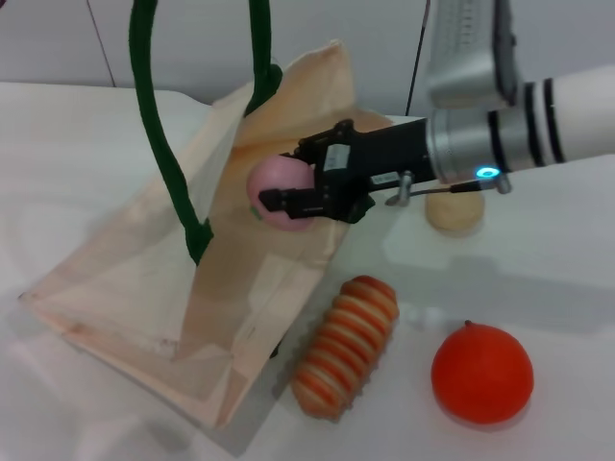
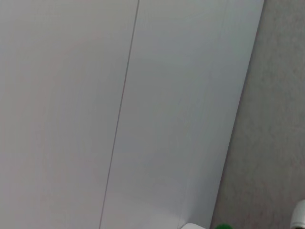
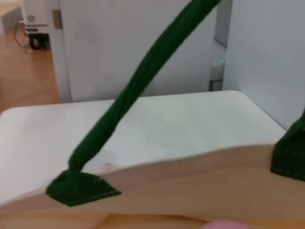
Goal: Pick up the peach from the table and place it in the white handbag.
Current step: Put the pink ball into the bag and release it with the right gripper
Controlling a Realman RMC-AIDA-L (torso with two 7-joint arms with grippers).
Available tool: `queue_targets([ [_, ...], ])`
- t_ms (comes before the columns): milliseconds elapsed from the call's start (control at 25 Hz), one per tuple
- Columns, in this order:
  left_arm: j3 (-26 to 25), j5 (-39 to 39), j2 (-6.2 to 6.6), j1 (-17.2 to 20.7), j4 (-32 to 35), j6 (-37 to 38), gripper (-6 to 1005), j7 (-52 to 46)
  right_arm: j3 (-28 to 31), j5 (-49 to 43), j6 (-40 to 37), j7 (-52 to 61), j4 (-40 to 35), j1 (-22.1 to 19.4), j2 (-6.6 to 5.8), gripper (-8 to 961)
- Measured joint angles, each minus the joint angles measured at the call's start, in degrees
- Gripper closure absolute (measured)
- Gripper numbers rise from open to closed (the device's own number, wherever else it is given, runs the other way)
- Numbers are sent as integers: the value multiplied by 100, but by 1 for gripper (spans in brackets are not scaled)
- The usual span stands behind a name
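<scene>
Peach (image 1: 272,195), gripped in the right claw (image 1: 288,182), is hanging over the white handbag (image 1: 125,288)'s mouth; releasing it, toward nine o'clock, looks next.

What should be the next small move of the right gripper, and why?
Probably lower a little, then open. The right gripper holds the peach above the white handbag, whose mouth looks open between the green handles, so a short descent should drop it inside.
</scene>
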Motion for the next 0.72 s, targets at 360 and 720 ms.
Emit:
queue_targets([
  [360, 0, -13, 9, -22, 77, 0, 759, 0, 90, 93, -702, -330, 514, 282, 32, 477],
  [720, -7, -19, 19, -25, 79, 0, 752, -12, 114, 403, -761, -535, 600, 237, 42, 451],
])
